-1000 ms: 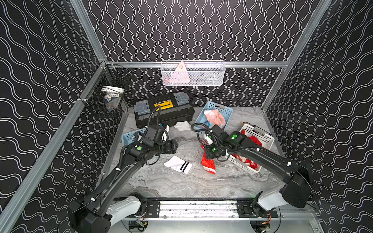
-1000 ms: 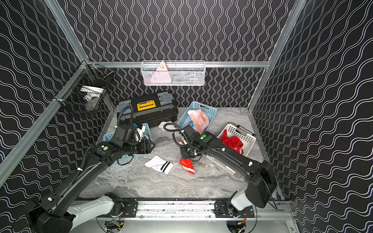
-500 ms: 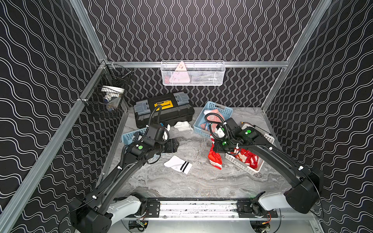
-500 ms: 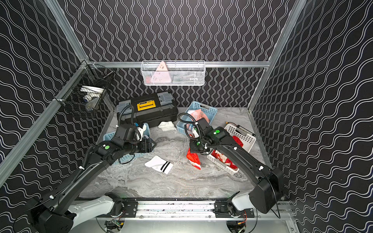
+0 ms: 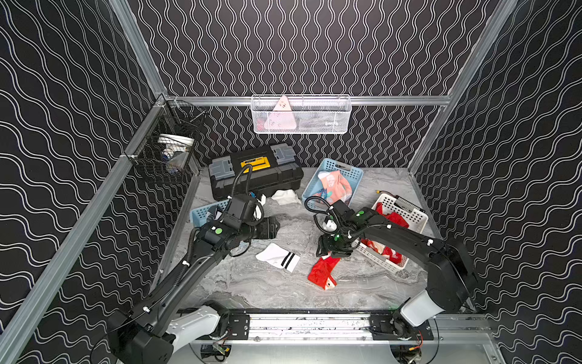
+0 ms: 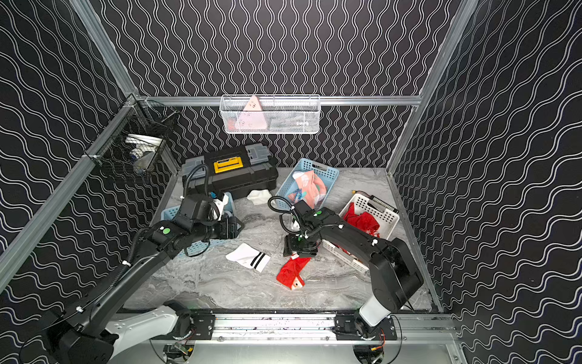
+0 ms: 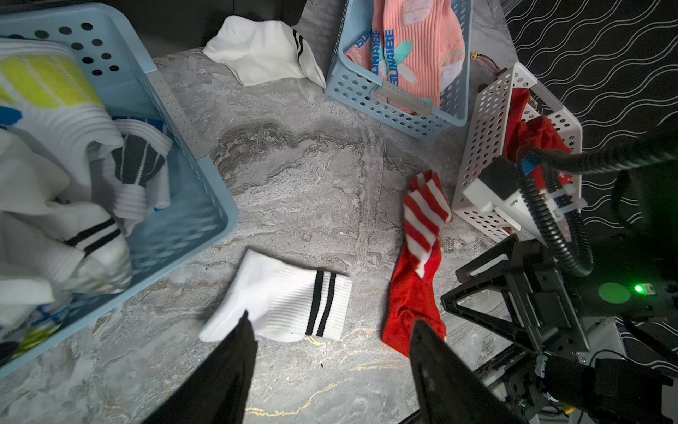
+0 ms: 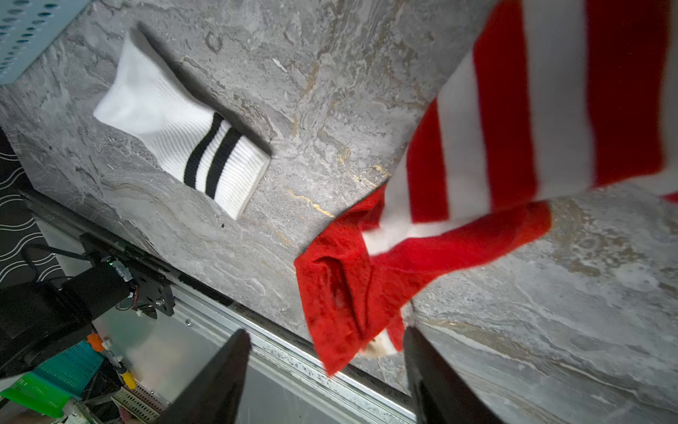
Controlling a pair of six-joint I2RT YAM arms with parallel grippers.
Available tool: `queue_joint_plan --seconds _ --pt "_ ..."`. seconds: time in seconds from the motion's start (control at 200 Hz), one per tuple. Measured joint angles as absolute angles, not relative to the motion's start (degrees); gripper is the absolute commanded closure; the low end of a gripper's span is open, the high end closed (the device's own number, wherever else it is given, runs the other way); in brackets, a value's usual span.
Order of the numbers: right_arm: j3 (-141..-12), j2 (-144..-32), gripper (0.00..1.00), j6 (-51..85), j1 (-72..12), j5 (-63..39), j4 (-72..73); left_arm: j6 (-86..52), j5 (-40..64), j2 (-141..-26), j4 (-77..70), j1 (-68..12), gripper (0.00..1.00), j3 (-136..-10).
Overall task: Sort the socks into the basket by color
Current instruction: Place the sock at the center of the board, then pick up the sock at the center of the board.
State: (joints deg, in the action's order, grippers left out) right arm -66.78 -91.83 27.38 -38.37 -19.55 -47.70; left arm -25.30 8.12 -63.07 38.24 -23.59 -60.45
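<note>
One red-white striped sock (image 5: 322, 272) lies just below the right tool (image 8: 325, 332) in a top view, long axis frame-vertical; jaws apart, empty; left tool (image 7: 330, 317) farther.

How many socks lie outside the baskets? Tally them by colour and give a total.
White: 2 (black-striped sock; white sock by the toolbox)
Red: 1 (red-and-white striped sock)
Total: 3

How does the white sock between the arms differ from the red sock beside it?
The white sock is short, with two black bands; the red sock is longer, with a red-and-white striped leg. The white sock lies flat; the red sock is twisted. Both lie loose on the table.
</note>
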Motion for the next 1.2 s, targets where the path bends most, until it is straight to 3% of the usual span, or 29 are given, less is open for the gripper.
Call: queue_joint_plan --seconds 0.22,0.415,0.736,0.826,1.056,1.091,1.201 --pt "-66.11 -92.14 0.22 27.66 -40.64 -17.37 -47.92 -25.3 8.14 -63.13 38.52 -23.62 0.29 -60.47" --pt "-67.79 -92.62 0.21 27.86 -40.4 -9.56 -49.17 -25.32 8.16 -63.05 38.59 -23.73 0.29 -60.45" --pt "-73.54 -101.8 0.21 24.6 -38.5 -2.04 -47.42 -25.32 8.29 -62.98 38.59 -24.25 0.29 -60.45" --pt "-73.38 -103.96 0.32 24.29 -38.24 -0.69 -46.54 -25.34 8.12 -62.96 38.59 -24.34 0.29 -60.45" --pt "-71.59 -105.65 0.95 23.31 -37.39 -0.49 -44.12 -25.34 8.08 -63.09 38.59 -24.36 0.29 -60.45" --pt "-71.59 -105.62 1.0 23.31 -37.3 -0.47 -43.83 -25.34 8.05 -63.18 38.59 -24.36 0.29 -60.45" --pt "-71.77 -104.33 1.0 23.07 -37.01 -0.43 -43.83 -25.34 7.92 -63.59 38.57 -24.36 0.29 -60.42"
